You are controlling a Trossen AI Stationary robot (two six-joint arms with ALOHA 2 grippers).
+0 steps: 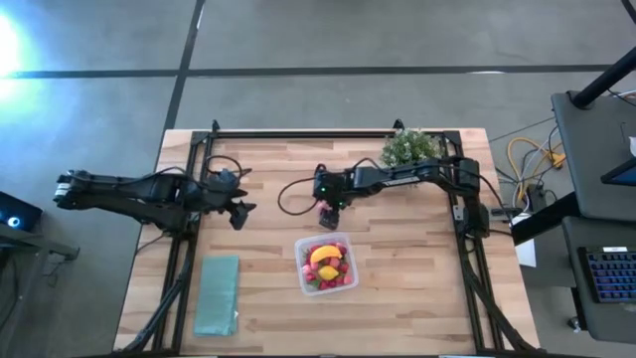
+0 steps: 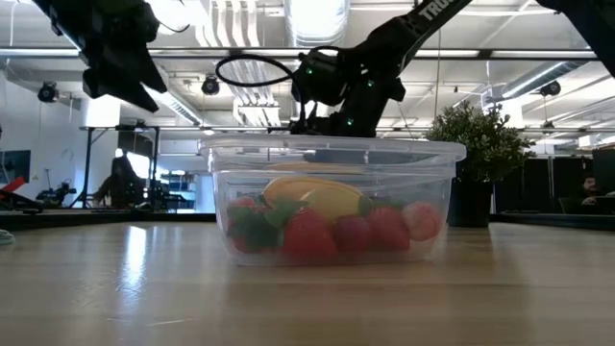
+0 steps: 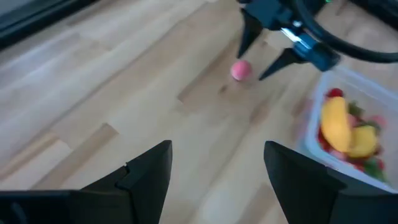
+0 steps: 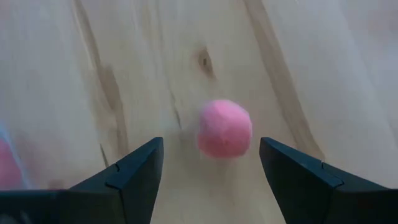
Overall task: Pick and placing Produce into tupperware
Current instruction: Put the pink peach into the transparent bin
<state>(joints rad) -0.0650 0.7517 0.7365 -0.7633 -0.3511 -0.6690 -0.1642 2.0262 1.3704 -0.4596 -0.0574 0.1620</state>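
The clear tupperware (image 1: 327,264) stands on the table, holding red strawberry pieces, a yellow lemon (image 2: 317,197) and an orange-yellow piece. A pink ball (image 4: 224,129) lies on the bare wood just beyond the box's far side. My right gripper (image 1: 329,213) hangs open above it, fingers pointing down, one on each side without touching; the left wrist view shows the same pink ball (image 3: 241,70) between those fingers. My left gripper (image 1: 239,213) is open, held above the table left of the box, touching nothing.
A flat teal-green rectangle (image 1: 217,294) lies near the table's near left corner. A green potted plant (image 1: 407,147) stands at the far edge behind my right arm. Bare wood stretches between the two grippers and right of the box.
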